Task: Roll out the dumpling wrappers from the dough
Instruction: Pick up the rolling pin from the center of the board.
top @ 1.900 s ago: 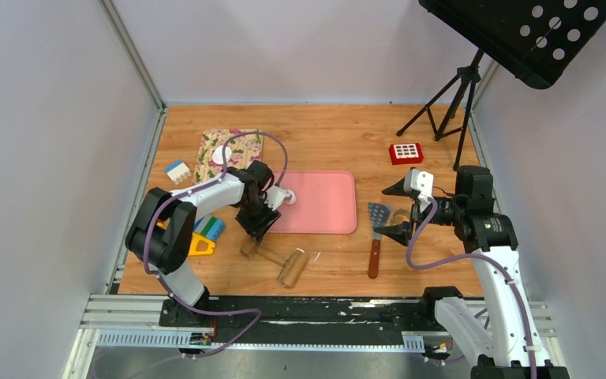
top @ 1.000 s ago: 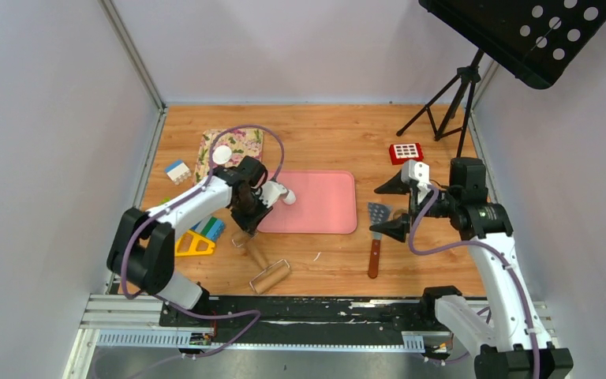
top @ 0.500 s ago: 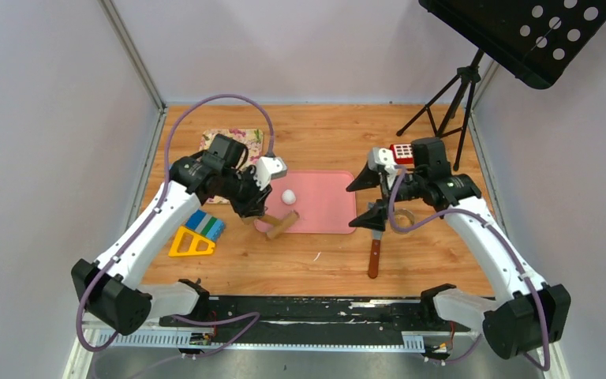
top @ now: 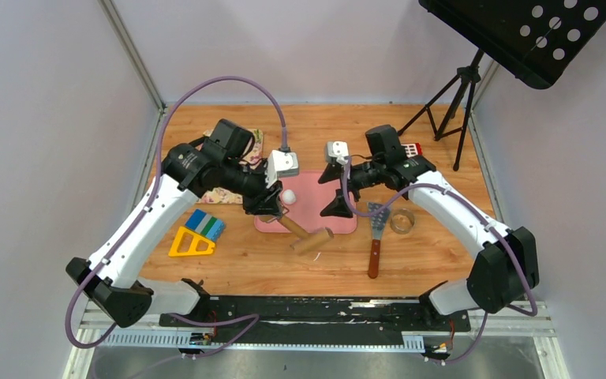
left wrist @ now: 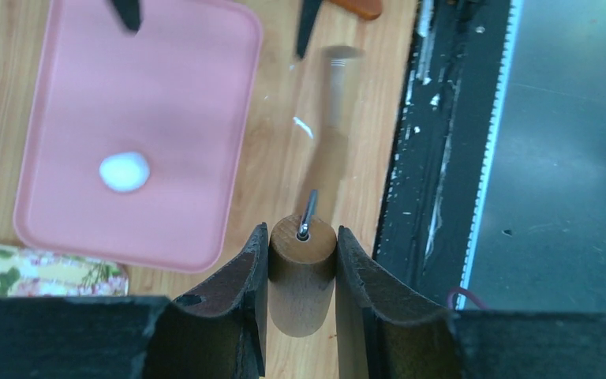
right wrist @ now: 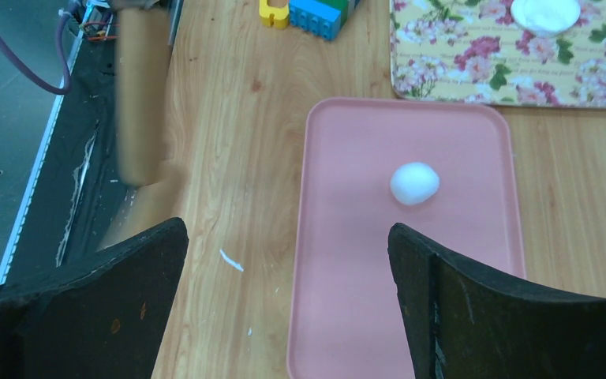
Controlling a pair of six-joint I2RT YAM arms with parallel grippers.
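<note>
Your left claw [left wrist: 302, 253] is gripping the rolling pin [top: 309, 239] by its handle, and your right claw [right wrist: 286, 237] is hanging open. You are risking the dangling pin batting the dough [right wrist: 414, 183] lying on the pink tray [right wrist: 363, 316].

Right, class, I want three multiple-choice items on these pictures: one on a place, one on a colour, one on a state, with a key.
1. Where does the dough lie?
A. on the floral mat
B. on the pink tray
C. on the spatula

2. What colour is the triangle?
A. red
B. green
C. yellow

3. What is the state of the left end effector?
A. shut on the rolling pin
B. open and empty
C. shut on the dough

Key:
1 B: the white ball sits on bare pink tray in both wrist views.
2 C: the top view shows it yellow, beside the blue and green blocks.
3 A: the left wrist view shows both fingers pressed against the pin's wooden handle.
</note>
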